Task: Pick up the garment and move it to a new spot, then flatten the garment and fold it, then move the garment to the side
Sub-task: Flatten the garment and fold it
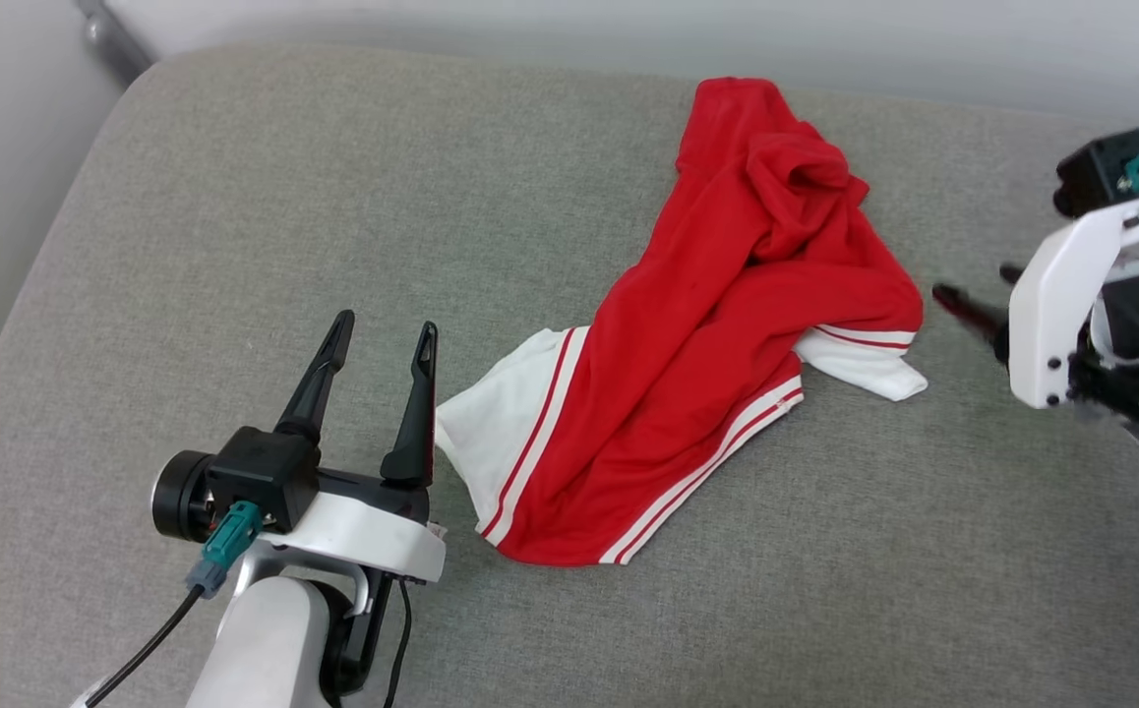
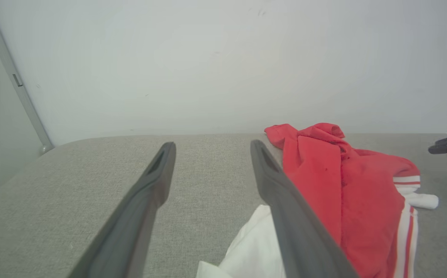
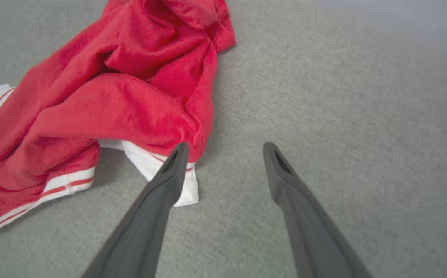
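Garment: red jersey (image 1: 717,334) with white sleeves, lying crumpled in a diagonal heap right of centre on the grey cushion (image 1: 235,197); no lettering shows.
Step, as judged: flattening, with nothing yet gripped.
Doing it well: each hand should pinch a single layer at an outer edge, then draw apart evenly so the folds open without dragging the heap.
Left hand (image 1: 386,321): fingers spread and empty, pointing away from the robot, just beside the near white sleeve (image 1: 491,433).
Right hand (image 1: 970,279): fingers spread and empty, reaching in from the right, tips near the other white sleeve (image 1: 865,369).
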Robot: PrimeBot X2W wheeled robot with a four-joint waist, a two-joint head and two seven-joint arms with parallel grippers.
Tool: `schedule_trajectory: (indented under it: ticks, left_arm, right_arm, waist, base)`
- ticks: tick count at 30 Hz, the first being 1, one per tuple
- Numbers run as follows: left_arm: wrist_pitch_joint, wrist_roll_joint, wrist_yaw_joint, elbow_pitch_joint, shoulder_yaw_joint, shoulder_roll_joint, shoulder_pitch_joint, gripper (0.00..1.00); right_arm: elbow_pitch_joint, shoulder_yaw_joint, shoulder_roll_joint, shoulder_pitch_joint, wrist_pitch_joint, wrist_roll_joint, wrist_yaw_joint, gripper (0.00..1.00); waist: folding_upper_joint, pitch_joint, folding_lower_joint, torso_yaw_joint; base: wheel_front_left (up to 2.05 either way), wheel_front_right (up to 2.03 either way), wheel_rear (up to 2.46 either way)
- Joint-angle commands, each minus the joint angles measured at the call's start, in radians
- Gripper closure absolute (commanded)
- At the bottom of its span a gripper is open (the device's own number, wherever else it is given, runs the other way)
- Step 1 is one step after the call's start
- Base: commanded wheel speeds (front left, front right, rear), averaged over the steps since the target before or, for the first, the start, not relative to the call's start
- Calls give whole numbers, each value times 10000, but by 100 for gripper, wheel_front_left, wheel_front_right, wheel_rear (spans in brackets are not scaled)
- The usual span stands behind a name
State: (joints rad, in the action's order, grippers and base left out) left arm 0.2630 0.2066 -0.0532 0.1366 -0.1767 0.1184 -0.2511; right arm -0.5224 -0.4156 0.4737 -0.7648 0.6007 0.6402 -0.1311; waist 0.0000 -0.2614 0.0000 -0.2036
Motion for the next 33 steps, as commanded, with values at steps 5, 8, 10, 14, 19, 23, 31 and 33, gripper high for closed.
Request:
schedule_trajectory:
  ticks: [5,8,10,14,19,23,31,33]
  left_arm:
    - [23,41,12,-116,-53,-48,84,0]
    - [23,63,-33,-151,-129,-102,27,0]
    - [23,56,-54,-136,-151,-105,-54,0]
    - [23,63,-65,-114,-164,-136,-203,0]
    - [23,20,-40,-48,-97,-155,-211,0]
    - [23,10,-57,18,-70,-180,-262,0]
    - [23,-54,-37,221,14,-198,-26,0]
    - [23,-84,-11,242,38,-186,44,0]
  right_arm:
    - [1028,530,-95,1032,1904,20,6,0]
    - [1320,787,-378,1413,2388,-224,7,0]
    - [1340,964,-569,1546,2587,-433,7,0]
    - [943,1214,-877,1600,2835,-838,7,0]
    - [201,1152,-1179,1831,3269,-1093,7,0]
    - [63,1017,-1242,1876,3453,-1191,7,56]
    - [1028,822,-1114,1628,3078,-1087,6,100]
    - [1395,761,-993,1638,2979,-1064,6,100]
  waist:
    - [0,-19,0,-48]
    - [0,-184,0,-181]
    - [0,-322,0,-280]
    - [0,-564,0,-496]
    - [0,-696,0,-657]
    - [0,-686,0,-692]
    - [0,-80,0,-460]
    - [0,120,0,-368]
  base:
    - [0,0,0]
    - [0,0,0]
    - [0,0,0]
    - [0,0,0]
    - [0,0,0]
    - [0,0,0]
    - [0,0,0]
    - [0,0,0]
